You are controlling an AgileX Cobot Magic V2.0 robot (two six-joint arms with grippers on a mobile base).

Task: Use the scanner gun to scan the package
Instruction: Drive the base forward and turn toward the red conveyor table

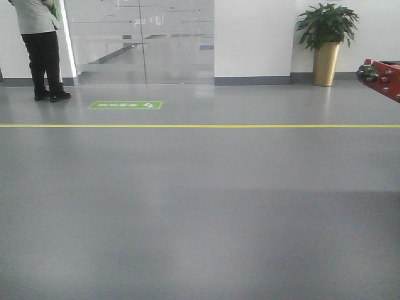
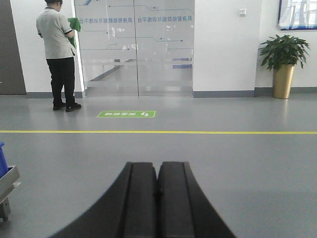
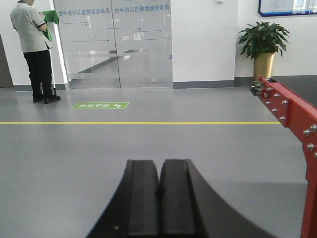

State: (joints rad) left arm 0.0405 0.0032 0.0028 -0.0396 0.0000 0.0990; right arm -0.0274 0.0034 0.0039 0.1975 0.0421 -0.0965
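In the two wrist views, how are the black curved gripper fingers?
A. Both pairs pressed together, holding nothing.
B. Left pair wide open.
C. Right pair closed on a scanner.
A: the left gripper and the right gripper each show black fingers touching, with nothing between.

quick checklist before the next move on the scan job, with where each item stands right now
1. Package in view: not ok, none of the three views shows it.
2. Scanner gun in view: not ok, also not seen.
3. Left gripper free to grasp: ok, shut and holding nothing.
4. Right gripper free to grasp: ok, shut and holding nothing.
5. Person clear of the arms: ok, standing far off by the glass door, back turned.
6. Room beside the red frame on the right gripper's right: cannot tell.
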